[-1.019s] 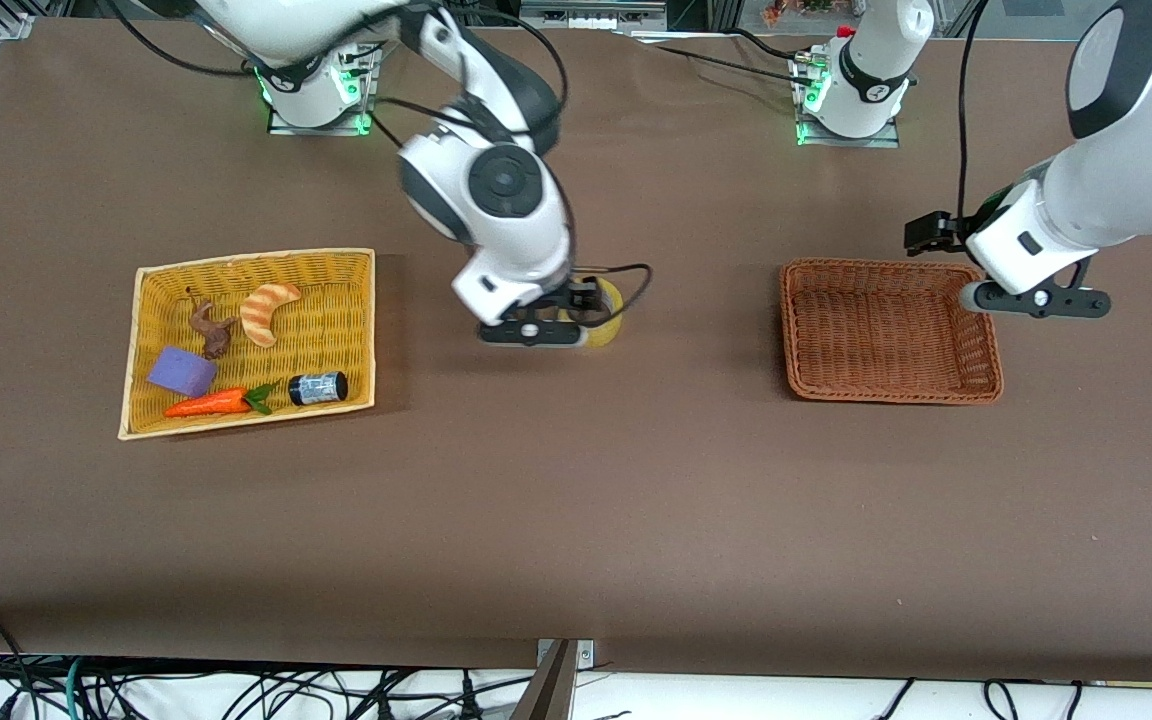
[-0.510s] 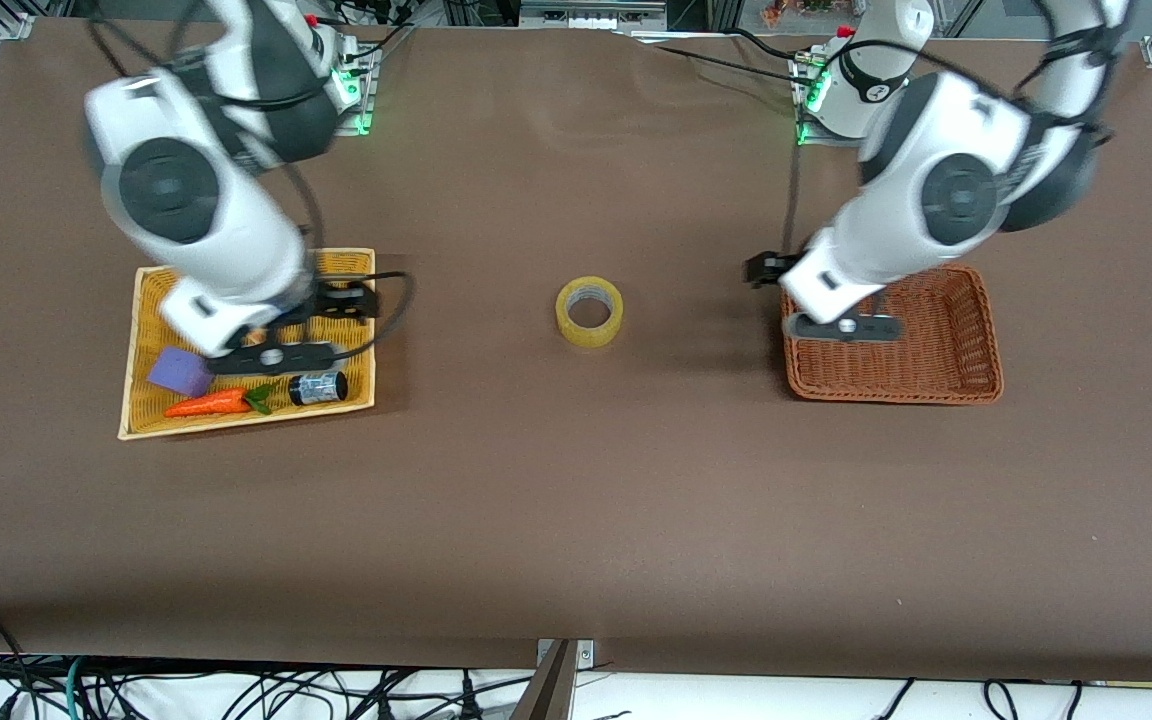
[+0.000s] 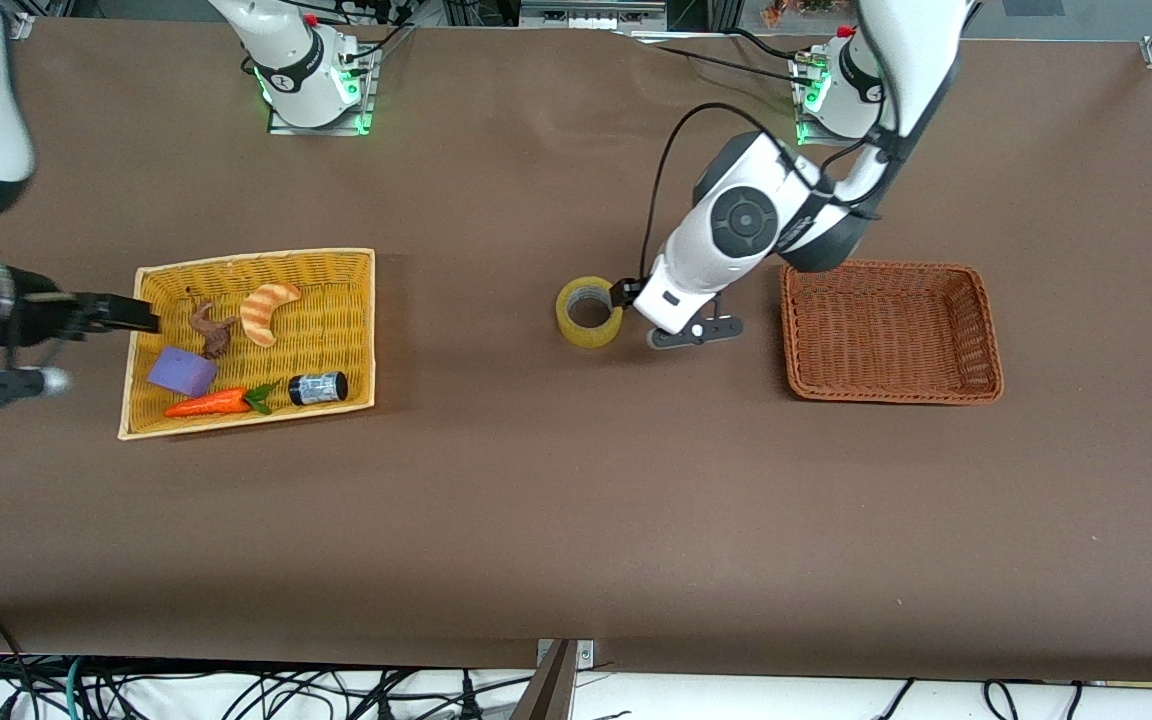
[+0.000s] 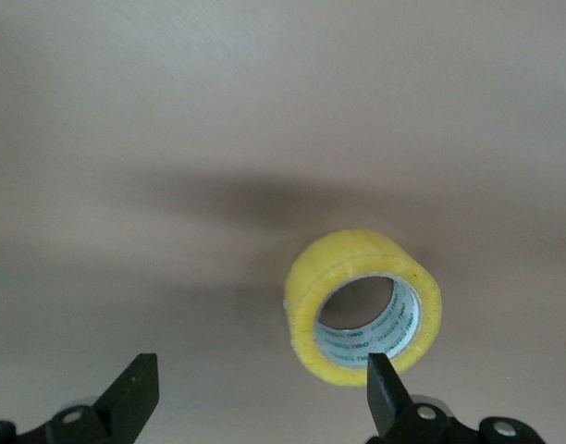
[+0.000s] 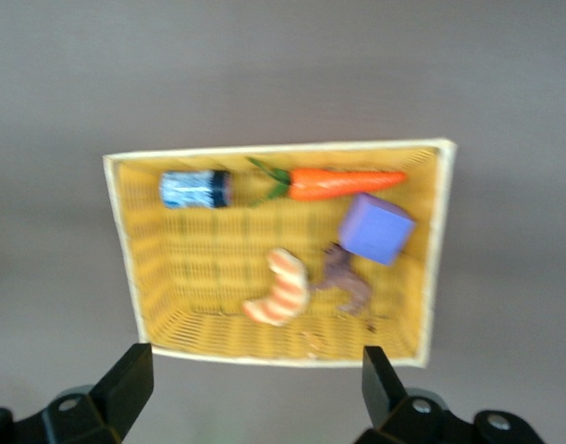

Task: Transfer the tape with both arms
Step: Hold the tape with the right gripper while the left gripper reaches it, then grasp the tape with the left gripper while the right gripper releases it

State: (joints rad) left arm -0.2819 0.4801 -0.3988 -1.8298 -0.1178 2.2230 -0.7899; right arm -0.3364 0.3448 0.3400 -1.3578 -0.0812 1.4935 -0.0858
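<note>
Brown table, tape midway for handover; left end effector spread wide above the table, coming down toward tape; right end effector spread, still moving, away from tape.

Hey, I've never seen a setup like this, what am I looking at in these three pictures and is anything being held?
These are two white robot arms bolted to a brown table, each ending in a two-finger gripper. The wide picture comes from a high camera facing the robots. The other two come from small cameras on the arms' wrists.

The left gripper is open, above the table and coming down toward a roll of yellow tape that lies on the table. Its wrist camera shows the tape just ahead of one open finger.

The right gripper is open and high up, off to the side of a yellow basket. That basket holds a croissant toy, a purple block, a carrot, a small dark can and a brown figure.

An empty brown basket sits toward the left arm's end. Nothing is held.
</note>
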